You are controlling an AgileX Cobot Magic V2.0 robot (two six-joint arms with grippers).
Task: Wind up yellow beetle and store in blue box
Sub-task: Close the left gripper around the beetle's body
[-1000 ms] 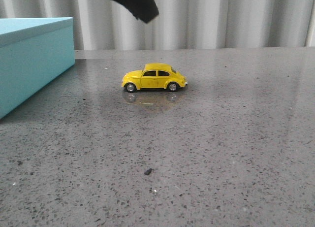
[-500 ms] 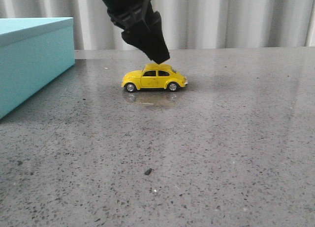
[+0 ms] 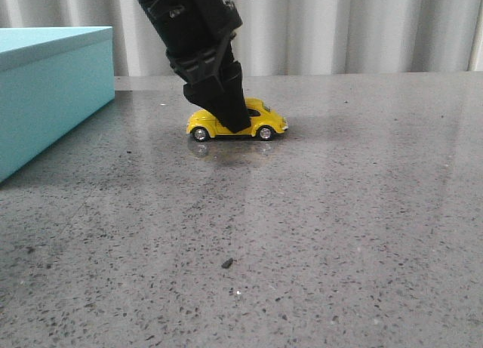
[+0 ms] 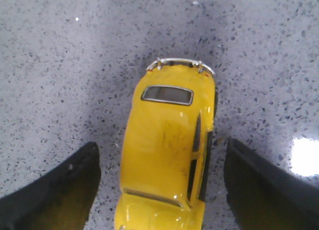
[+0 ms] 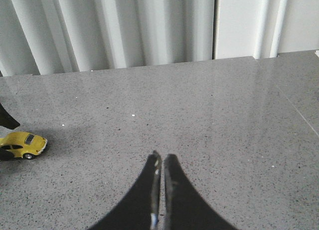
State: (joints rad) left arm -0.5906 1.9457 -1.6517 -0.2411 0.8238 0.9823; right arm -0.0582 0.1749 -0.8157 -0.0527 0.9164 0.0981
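Straddling small glossy yellow toy beetle car (image 4: 167,155), left gripper (image 4: 159,182) open (fingers not touching); right gripper (image 5: 161,190) closed, empty, above desk (image 3: 317,212).

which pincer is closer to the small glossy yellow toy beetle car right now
Left. The left pincer is open and straddles the small glossy yellow toy beetle car, one finger on each side. The right pincer is shut and well off to the car's side.

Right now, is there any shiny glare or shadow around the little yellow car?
Front view: the glossy table shows a faint reflection under the car. Left wrist view: a dark shadow rings the car, a bright glare patch sits beside one finger, and the near fingers look blurry. Right wrist view: pale streaks of light run across the table.
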